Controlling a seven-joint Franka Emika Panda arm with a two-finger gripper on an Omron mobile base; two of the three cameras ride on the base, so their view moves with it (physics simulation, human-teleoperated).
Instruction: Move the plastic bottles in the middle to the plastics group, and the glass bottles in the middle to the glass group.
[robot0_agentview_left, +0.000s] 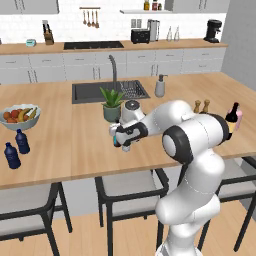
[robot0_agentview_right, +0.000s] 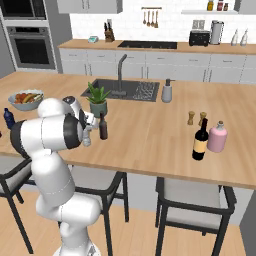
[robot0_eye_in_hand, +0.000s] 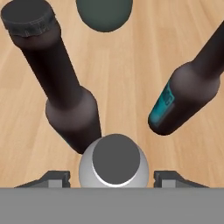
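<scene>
The small translucent greyish-white plastic bottle (robot0_eye_in_hand: 113, 164) stands directly below the claw (robot0_eye_in_hand: 112, 178), between its half-open fingers; contact can't be told. It's likely light, smooth and squashy: grip gently around the body. Two slim dark glass bottles (robot0_eye_in_hand: 57, 78) stand just beyond.

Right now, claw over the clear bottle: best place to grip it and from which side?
Grip the clear bottle on its body just under the cap, coming straight down from above. It stands upright, and the claw already straddles it, one finger on each side. The two beer bottles stand close behind it, so a sideways approach would likely knock them.
</scene>
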